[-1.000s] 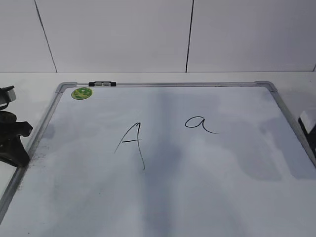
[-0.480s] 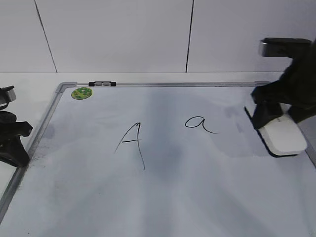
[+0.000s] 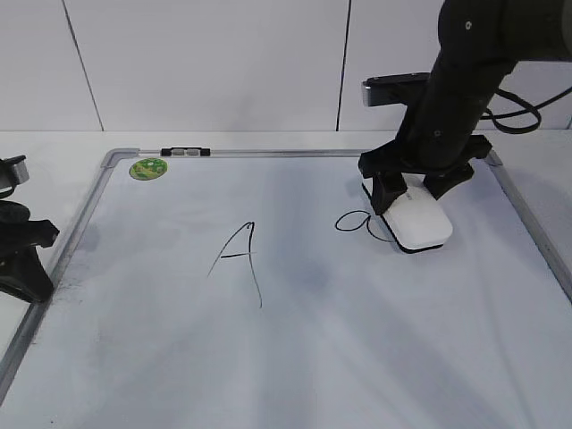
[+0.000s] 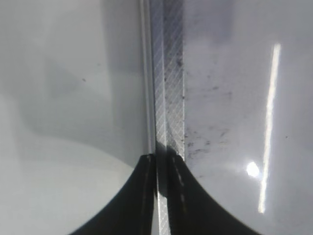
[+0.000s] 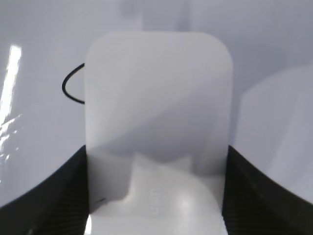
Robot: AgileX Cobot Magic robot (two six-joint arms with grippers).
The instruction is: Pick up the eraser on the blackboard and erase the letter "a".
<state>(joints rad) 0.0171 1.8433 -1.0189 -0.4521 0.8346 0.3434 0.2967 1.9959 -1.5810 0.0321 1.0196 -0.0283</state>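
White blackboard lies bare toward 6 o'clock. Right gripper, angled down from 1 o'clock, clamps the eraser over the letter "a"; left gripper closed, empty.

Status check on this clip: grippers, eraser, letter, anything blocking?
Right gripper shut on white plastic eraser, held above board near tail of black cursive "a". Left gripper shut at silver-framed whiteboard's edge. Nothing blocking.
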